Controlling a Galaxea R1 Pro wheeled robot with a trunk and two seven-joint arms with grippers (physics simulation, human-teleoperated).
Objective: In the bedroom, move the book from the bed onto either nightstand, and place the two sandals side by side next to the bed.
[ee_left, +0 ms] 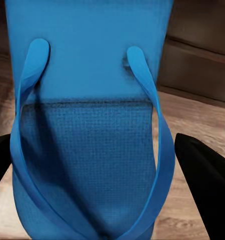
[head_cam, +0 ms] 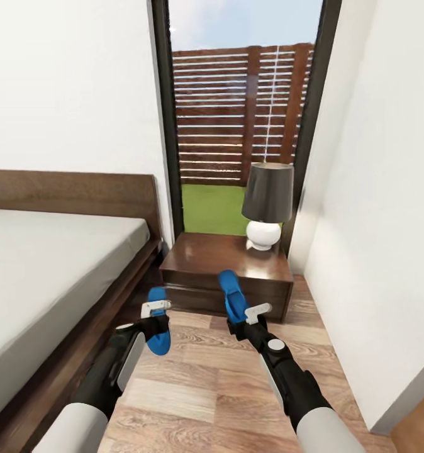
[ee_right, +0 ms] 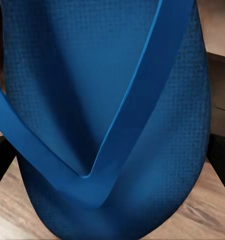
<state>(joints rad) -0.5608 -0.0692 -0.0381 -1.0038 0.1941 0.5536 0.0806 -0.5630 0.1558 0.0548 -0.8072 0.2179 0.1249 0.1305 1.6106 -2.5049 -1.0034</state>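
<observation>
I hold one bright blue sandal in each hand above the wood-plank floor. My left gripper [head_cam: 155, 318] is shut on the left sandal [head_cam: 157, 333], next to the bed's frame; up close that sandal [ee_left: 92, 125] sits between dark fingers [ee_left: 205, 175]. My right gripper [head_cam: 246, 318] is shut on the other sandal [head_cam: 232, 296], which points up in front of the nightstand [head_cam: 212, 255]; its sole and strap [ee_right: 107, 115] show close up. The bed [head_cam: 42, 264] with its grey mattress lies to the left. The book is out of view.
A white lamp with a dark shade [head_cam: 267, 204] stands on the nightstand's right rear. A tall dark-framed window [head_cam: 243, 113] is behind it. A white wall [head_cam: 375, 220] closes the right side. Wood floor [head_cam: 206, 384] runs between bed and wall.
</observation>
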